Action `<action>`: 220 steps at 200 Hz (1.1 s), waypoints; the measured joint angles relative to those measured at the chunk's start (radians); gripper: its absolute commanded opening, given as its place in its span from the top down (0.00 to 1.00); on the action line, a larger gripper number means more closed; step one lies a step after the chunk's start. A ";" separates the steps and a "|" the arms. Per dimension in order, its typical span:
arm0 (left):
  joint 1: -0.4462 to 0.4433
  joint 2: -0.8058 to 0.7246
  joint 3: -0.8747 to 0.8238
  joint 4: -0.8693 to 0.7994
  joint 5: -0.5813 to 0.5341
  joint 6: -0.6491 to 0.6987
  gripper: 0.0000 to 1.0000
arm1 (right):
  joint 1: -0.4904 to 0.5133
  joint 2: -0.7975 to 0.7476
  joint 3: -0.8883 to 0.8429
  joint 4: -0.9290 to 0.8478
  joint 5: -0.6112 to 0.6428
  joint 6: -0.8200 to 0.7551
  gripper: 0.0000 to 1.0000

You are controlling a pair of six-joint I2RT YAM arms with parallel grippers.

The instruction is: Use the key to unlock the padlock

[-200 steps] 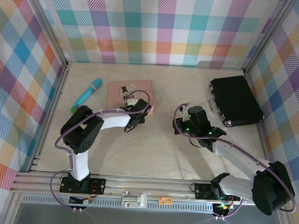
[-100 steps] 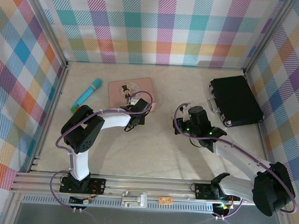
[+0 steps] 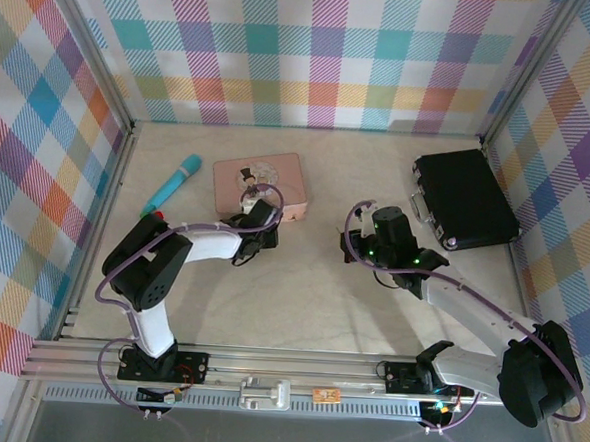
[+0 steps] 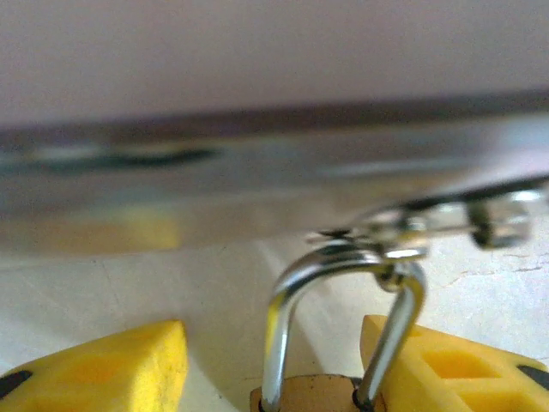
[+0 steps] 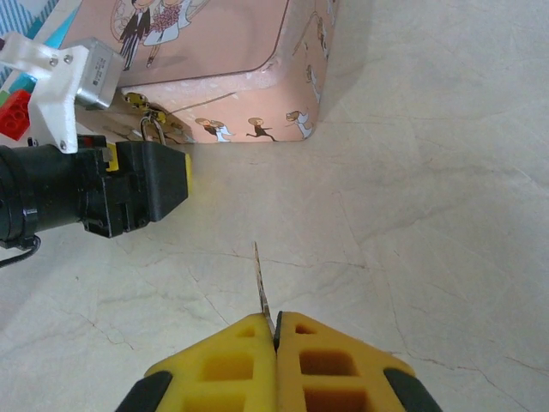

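Top camera: fixed high, behind arm bases (image 3: 156,365), looks down on whole table (image 3: 300,301); tin (image 3: 259,184) and plaid walls (image 3: 325,63) in frame.

Left wrist camera: low, looks steeply down at table, close against tin's front wall. Left gripper (image 4: 274,348) at bottom edge, padlock (image 4: 313,396) between its fingers, picture blurred.

Right wrist camera: higher and farther back, looks forward and down past right gripper (image 5: 276,330) and key (image 5: 262,283) toward tin.

Shared: tin's front edge in all three views; padlock in both wrist views; right wrist view takes in left gripper side-on.
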 measured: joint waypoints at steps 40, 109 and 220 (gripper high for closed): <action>0.033 -0.009 -0.064 0.123 0.060 -0.022 0.54 | 0.000 -0.018 0.003 -0.007 0.000 0.000 1.00; 0.069 -0.001 -0.098 0.242 0.142 -0.048 0.62 | 0.000 0.009 0.032 0.002 -0.027 0.012 1.00; 0.104 -0.002 -0.222 0.550 0.235 -0.159 0.61 | 0.000 0.080 0.048 0.018 -0.080 0.058 1.00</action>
